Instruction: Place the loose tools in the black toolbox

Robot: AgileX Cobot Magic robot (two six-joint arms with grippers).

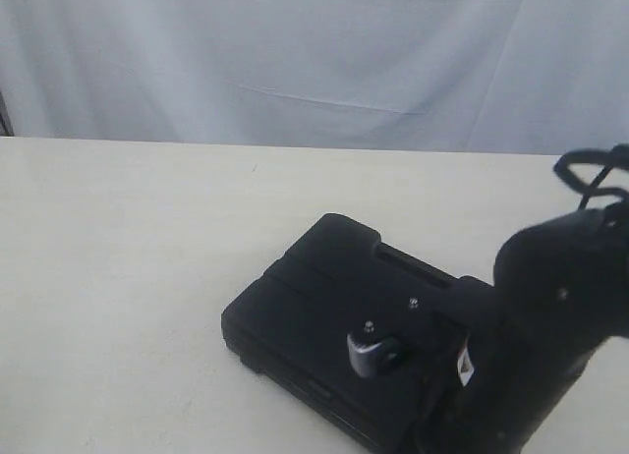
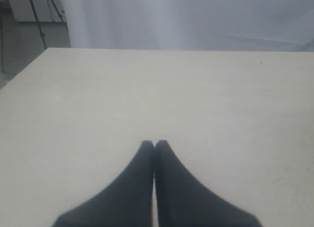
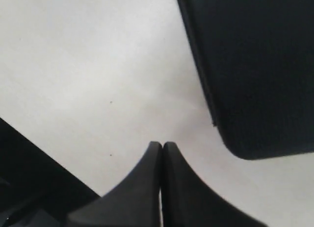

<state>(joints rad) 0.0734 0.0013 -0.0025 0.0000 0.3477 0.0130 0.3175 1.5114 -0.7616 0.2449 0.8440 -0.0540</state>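
The black toolbox [image 1: 314, 277] lies flat with its lid down, near the table's front right. A small silver-grey piece [image 1: 371, 354] seen against it is part of my right arm. My right arm [image 1: 555, 316] reaches over the box from the right, and its fingers are outside the exterior view. In the right wrist view my right gripper [image 3: 162, 144] is shut with nothing in it, over bare table beside a rounded corner of the toolbox [image 3: 255, 65]. My left gripper [image 2: 154, 143] is shut and empty above bare tabletop. The loose tools are out of view.
The cream table [image 1: 128, 277] stretches wide to the left and behind the box. A white curtain [image 1: 295, 51] hangs behind the table. In the right wrist view a dark shape [image 3: 29, 178] that I cannot identify fills one corner.
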